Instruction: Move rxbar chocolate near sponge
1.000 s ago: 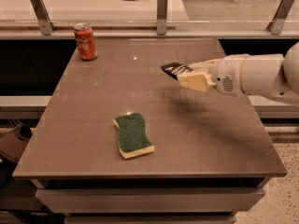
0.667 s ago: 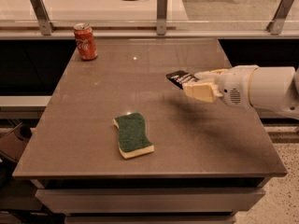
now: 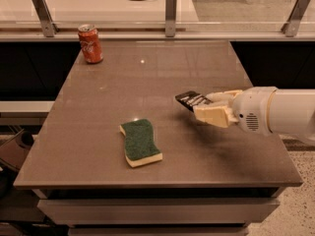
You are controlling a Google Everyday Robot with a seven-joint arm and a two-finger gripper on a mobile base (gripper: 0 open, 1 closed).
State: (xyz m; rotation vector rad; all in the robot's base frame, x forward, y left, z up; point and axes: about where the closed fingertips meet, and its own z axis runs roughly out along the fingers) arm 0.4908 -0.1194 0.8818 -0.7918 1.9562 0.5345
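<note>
The sponge (image 3: 141, 142) lies on the grey table (image 3: 98, 122) near its front middle, green face up over pale yellow foam. My gripper (image 3: 205, 106) comes in from the right, shut on the rxbar chocolate (image 3: 191, 100), a small black wrapper with pale print. The bar sticks out to the left of the cream fingers (image 3: 212, 115) and is held above the table, to the right of the sponge and a little behind it.
An orange-red soda can (image 3: 90, 44) stands upright at the table's back left corner. A glass rail with metal posts (image 3: 170, 9) runs behind the table. My white arm (image 3: 275, 116) reaches over the table's right edge.
My gripper has carried the rxbar chocolate toward the front, closer to the sponge. The sponge and the can have not moved.
</note>
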